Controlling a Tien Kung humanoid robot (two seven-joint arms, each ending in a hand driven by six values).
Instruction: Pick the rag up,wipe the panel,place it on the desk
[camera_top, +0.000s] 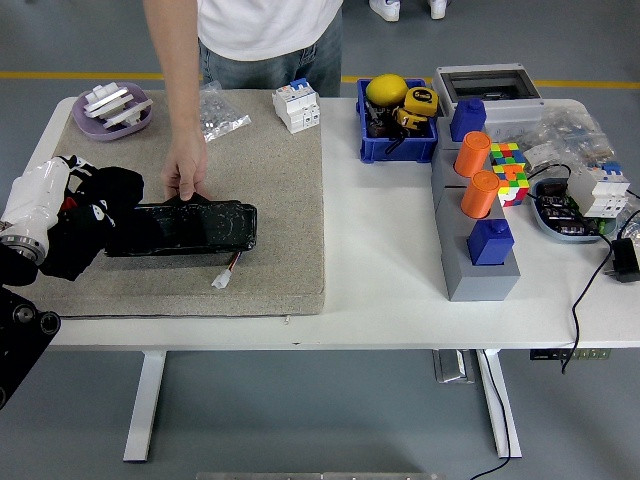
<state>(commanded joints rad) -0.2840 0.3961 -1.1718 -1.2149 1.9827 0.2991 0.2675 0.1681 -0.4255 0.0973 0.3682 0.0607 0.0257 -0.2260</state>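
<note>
- The robot's left hand (62, 205), white on a black arm, reaches in from the left edge over the beige felt mat (280, 200) that covers the left half of the white table (390, 280).
- Its fingers are closed around a crumpled black rag (92, 222), which bunches under the hand and hangs down toward the mat.
- The rag's right edge touches, and seems to overlap, the left end of the long black glossy rectangular panel (190, 226).
- The panel lies flat on the mat, its long side running left to right; a short wire with a white plug (222, 279) trails from its near right side.
- A person in a white shirt and jeans stands at the far side; 1 hand (186, 170) reaches down with its fingertips resting on the panel's far edge, near its left half.
- The right hand is out of the picture.
- On the mat's far left sits a lilac round dish (112, 112) holding white parts; beside the person's arm lies a clear plastic bag (222, 112) of small pieces, and a white circuit breaker (298, 105) stands at the mat's far right corner.
- Right of the mat: a blue bin (396, 140) with a yellow ball and a tape measure, a grey block (476, 262) bearing 2 orange cylinders (478, 172) and blue caps, and a multicoloured puzzle cube (509, 170).
</note>
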